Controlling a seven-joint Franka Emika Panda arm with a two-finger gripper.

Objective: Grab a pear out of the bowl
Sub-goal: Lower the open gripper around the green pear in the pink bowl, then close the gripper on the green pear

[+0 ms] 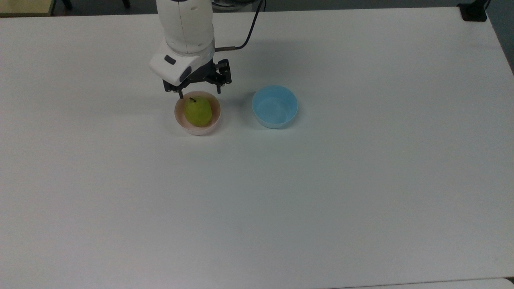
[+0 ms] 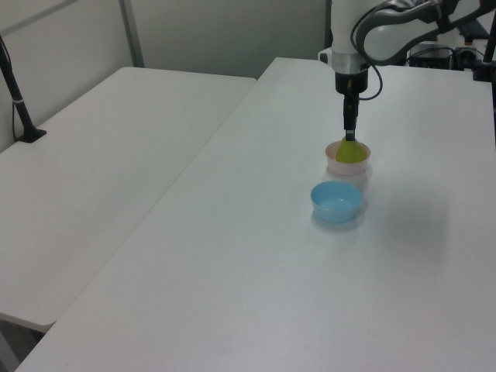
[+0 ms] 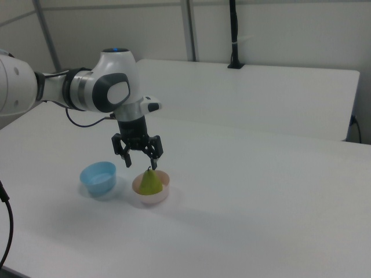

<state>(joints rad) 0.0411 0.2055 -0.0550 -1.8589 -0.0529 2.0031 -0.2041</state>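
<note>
A yellow-green pear (image 1: 198, 111) (image 2: 351, 151) (image 3: 151, 182) with a dark stem stands upright in the pale pink bowl (image 1: 217, 117) (image 2: 338, 164) (image 3: 159, 196). My gripper (image 1: 199, 93) (image 2: 350, 132) (image 3: 141, 163) hangs open just above the pear's top. Its two black fingers (image 3: 128, 160) straddle the stem without touching the fruit. In the top view the gripper sits at the bowl's upper rim.
An empty light blue bowl (image 1: 275, 106) (image 2: 336, 201) (image 3: 98, 176) stands beside the pink one, on the top view's right. A second white table (image 2: 101, 163) adjoins in the left view. A black post (image 3: 233, 35) stands at the back of the right view.
</note>
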